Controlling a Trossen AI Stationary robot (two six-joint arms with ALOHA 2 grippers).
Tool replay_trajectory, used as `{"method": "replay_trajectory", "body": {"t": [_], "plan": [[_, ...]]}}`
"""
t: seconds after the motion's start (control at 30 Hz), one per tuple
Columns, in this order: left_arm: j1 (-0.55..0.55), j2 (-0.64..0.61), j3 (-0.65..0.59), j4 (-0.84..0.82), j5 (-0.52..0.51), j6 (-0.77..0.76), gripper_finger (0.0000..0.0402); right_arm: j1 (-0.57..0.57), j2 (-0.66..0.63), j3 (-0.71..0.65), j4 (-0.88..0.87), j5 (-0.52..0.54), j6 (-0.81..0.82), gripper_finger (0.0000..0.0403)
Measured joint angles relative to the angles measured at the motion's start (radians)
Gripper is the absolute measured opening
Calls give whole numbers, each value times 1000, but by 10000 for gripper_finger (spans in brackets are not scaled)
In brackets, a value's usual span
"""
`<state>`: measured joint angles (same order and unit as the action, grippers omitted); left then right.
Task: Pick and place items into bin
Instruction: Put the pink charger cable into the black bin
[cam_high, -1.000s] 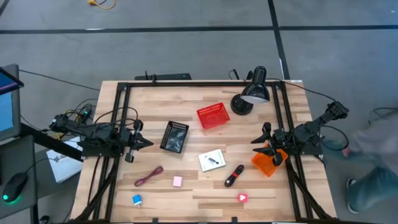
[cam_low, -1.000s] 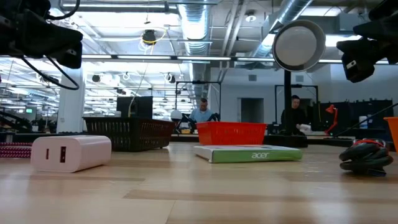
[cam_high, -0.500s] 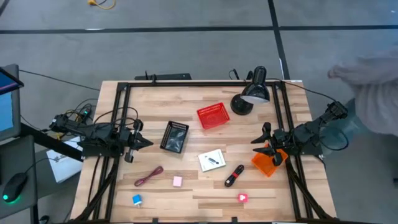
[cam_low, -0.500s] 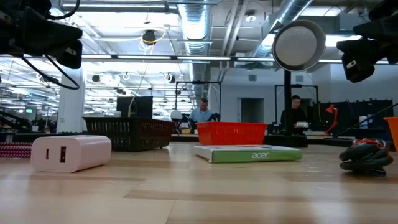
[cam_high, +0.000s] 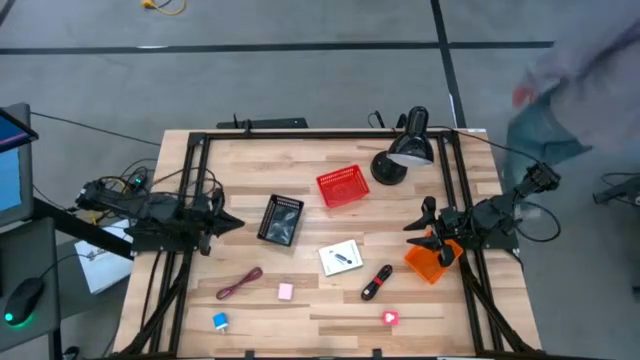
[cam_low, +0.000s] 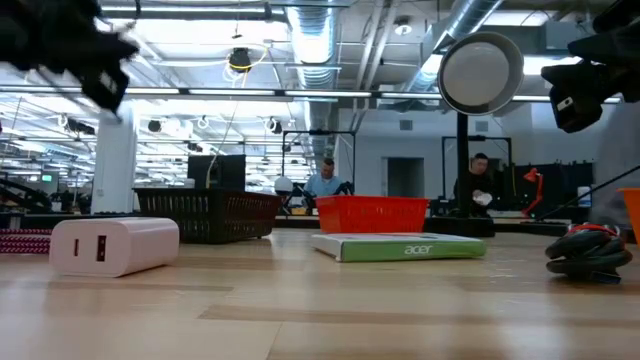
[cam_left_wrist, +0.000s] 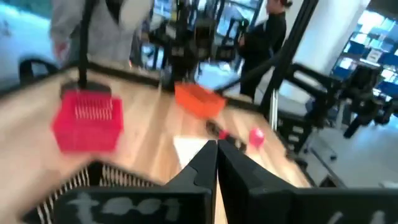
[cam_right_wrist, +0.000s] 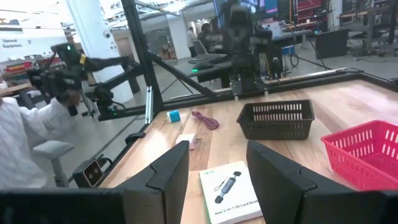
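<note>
Now my left gripper (cam_high: 236, 222), fingers pinched shut on nothing, has begun swinging just beside the black basket (cam_high: 281, 219), so picking is only starting. Six items lie loose between my grippers, one each: maroon cord (cam_high: 239, 283), blue cube (cam_high: 220, 321), pink block (cam_high: 286, 291), white card (cam_high: 341, 257), bundled black cable, red-pink piece (cam_high: 390, 318). My right gripper (cam_high: 412, 226) waits partly open beside the orange bin (cam_high: 426, 265).

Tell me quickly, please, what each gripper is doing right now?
Left gripper: shut, holding nothing.
Right gripper: open, holding nothing.
</note>
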<state>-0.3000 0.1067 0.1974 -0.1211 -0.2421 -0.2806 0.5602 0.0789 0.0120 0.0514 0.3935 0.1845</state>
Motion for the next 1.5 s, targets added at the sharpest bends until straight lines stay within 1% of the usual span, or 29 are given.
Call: {"method": "replay_trajectory", "body": {"t": [0.07,0.17,0.27,0.33,0.37,0.43,0.5,0.57,0.67,0.73,0.83,0.97,1.07,1.23,1.33,1.5], "plan": [[0,37,81,-64,-15,56,2,0,0,0,0,0,0,155],[0,109,206,-184,-83,136,18,0,0,0,0,0,0,155],[0,189,286,-280,-137,162,50,-1,0,0,3,18,-31,155],[0,241,308,-290,-147,160,78,-6,-2,0,6,56,-63,155],[0,263,314,-291,-140,144,93,-9,-1,0,6,57,-68,155],[1,305,325,-294,-92,77,120,-13,-1,0,6,53,-68,155],[1,343,332,-296,-25,21,142,-13,-1,-1,8,56,-74,155],[-1,372,332,-324,51,4,155,-13,0,-2,31,74,-71,155],[-11,430,322,-388,126,-35,160,-13,-1,-2,105,80,-50,155],[-20,481,320,-436,173,-124,160,-13,-1,-2,142,80,-85,155],[-43,558,319,-457,245,-259,156,-13,-1,-2,178,84,-154,155],[-82,648,319,-456,316,-361,148,-13,-1,-2,189,88,-165,155],[-114,715,319,-457,325,-470,142,-13,-1,-2,202,116,-168,155],[-188,834,319,-421,339,-642,139,-13,-1,-1,184,212,-167,155],[-234,902,319,-353,359,-729,139,-13,-1,-1,164,222,-167,155],[-301,1006,319,-213,364,-816,139,-13,0,-1,132,220,-167,155]]}}
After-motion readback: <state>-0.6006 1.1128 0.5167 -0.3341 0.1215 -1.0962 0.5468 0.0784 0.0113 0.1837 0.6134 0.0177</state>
